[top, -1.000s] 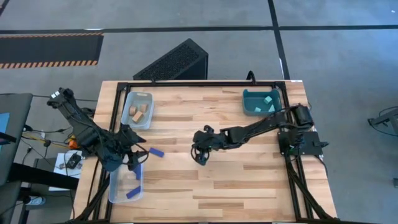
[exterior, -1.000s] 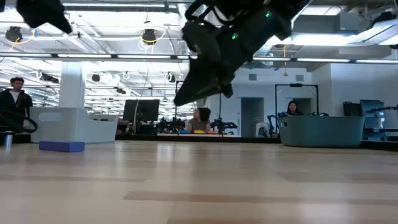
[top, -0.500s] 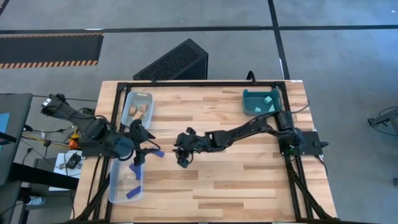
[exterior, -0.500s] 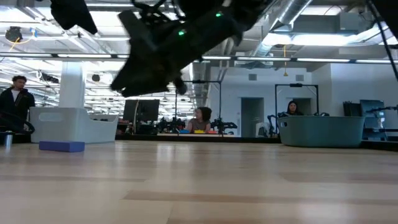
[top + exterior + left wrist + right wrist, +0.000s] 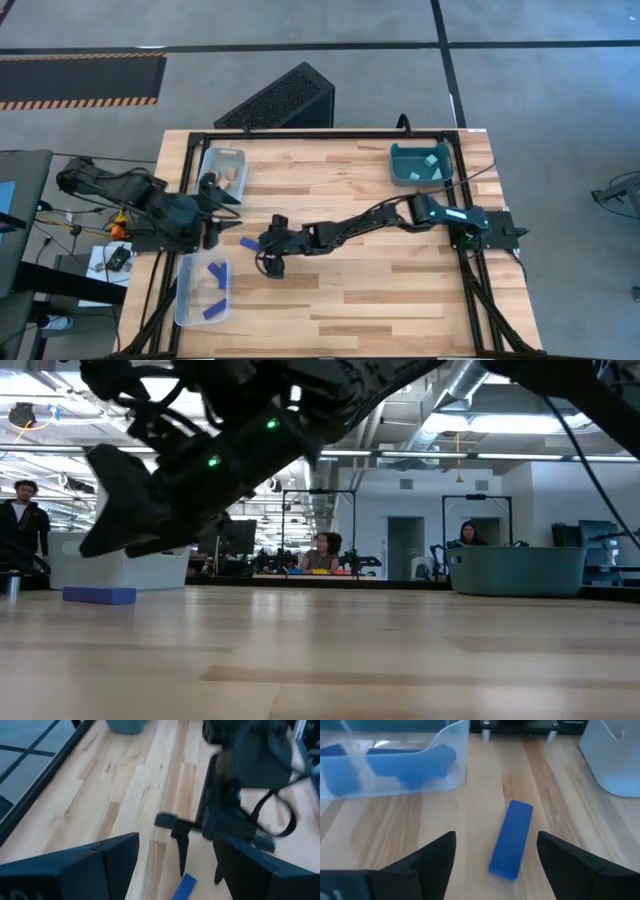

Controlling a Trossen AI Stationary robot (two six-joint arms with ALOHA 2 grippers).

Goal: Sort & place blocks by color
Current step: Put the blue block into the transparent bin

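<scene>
A dark blue block (image 5: pixel 512 840) lies flat on the table, left of centre (image 5: pixel 248 243). My right gripper (image 5: pixel 502 870) reaches across the table to it (image 5: pixel 264 246) and hangs open just short of its near end, touching nothing. My left gripper (image 5: pixel 218 205) is open and bare near the left edge, facing the right gripper (image 5: pixel 200 845). More blue blocks (image 5: pixel 410 762) lie in the clear bin (image 5: pixel 203 290). Tan blocks (image 5: pixel 228 178) sit in the far-left bin, cyan cubes (image 5: pixel 430 165) in the teal bin.
The clear bin (image 5: pixel 445 775) stands close beside the blue block, at the table's near left. The pale bin (image 5: pixel 222 160) is at the far left and the teal bin (image 5: pixel 405 160) at the far right. People (image 5: pixel 20 525) are in the room behind.
My right gripper has swept toward the table's left edge, up to the loose blue block, and has opened. My left gripper has drawn back from over the clear bin toward the far edge. The blue block has stayed put.
</scene>
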